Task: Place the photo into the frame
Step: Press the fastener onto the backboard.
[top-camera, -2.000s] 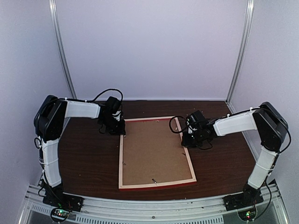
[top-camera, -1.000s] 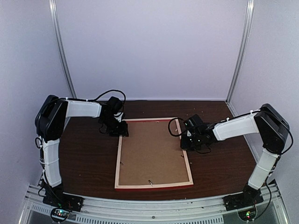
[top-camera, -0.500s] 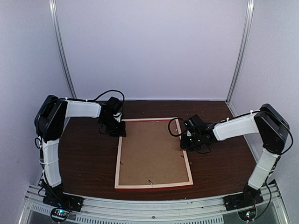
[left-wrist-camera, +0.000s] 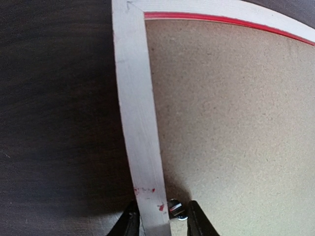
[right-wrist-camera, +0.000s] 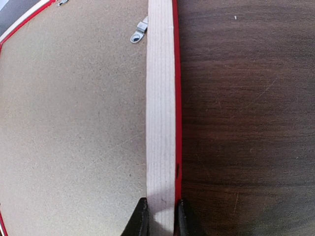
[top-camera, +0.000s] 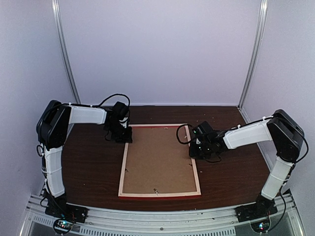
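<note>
On the left part of the dark desk (top-camera: 88, 167), the left tool (left-wrist-camera: 160, 220) is set low at the far-left corner of the frame (left-wrist-camera: 138, 123), its jaws standing either side of the left rail with a small metal tab (left-wrist-camera: 176, 210) between rail and inner finger; whether the rail is already pinched cannot be told. The frame is laid face down in the middle of the desk, pale wood uppermost, with the brown backing board (top-camera: 160, 160) seated in it. The photo is not seen in any view, and whether it lies beneath the board cannot be told. On the right, the right tool (right-wrist-camera: 161, 216) is clamped on the right rail, with a turn clip (right-wrist-camera: 139, 30) visible farther along the board. The step in hand is judged to be the shifting and turning of the frame on the desk. Next, the frame would need to be slid farther left.
</note>
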Robot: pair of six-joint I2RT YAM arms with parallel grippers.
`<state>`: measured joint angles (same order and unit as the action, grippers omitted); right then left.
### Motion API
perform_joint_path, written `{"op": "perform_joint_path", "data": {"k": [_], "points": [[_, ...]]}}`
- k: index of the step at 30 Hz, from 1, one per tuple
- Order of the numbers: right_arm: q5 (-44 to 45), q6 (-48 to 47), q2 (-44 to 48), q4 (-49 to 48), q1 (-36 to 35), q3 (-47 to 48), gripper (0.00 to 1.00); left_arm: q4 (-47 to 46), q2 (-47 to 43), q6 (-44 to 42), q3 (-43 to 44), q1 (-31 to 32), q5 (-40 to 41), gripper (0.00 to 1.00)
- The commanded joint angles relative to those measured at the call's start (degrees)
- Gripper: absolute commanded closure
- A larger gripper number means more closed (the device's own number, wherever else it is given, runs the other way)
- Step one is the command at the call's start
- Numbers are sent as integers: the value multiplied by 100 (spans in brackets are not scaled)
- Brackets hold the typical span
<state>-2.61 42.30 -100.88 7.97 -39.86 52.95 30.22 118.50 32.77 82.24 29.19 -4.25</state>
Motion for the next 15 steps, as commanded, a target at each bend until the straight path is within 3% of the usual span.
{"op": "perform_joint_path", "data": {"k": [1,7,15], "points": [[-524,271,-231,-363,-269,-100,100,-77,207,59,-208,43,265,73],[-475,354,-237,-409,-347,-131,100,-340,208,257,-329,34,584,75],[-501,320,-248,-333,-391,-71,100,-498,360,484,-315,8,672,63]]}}
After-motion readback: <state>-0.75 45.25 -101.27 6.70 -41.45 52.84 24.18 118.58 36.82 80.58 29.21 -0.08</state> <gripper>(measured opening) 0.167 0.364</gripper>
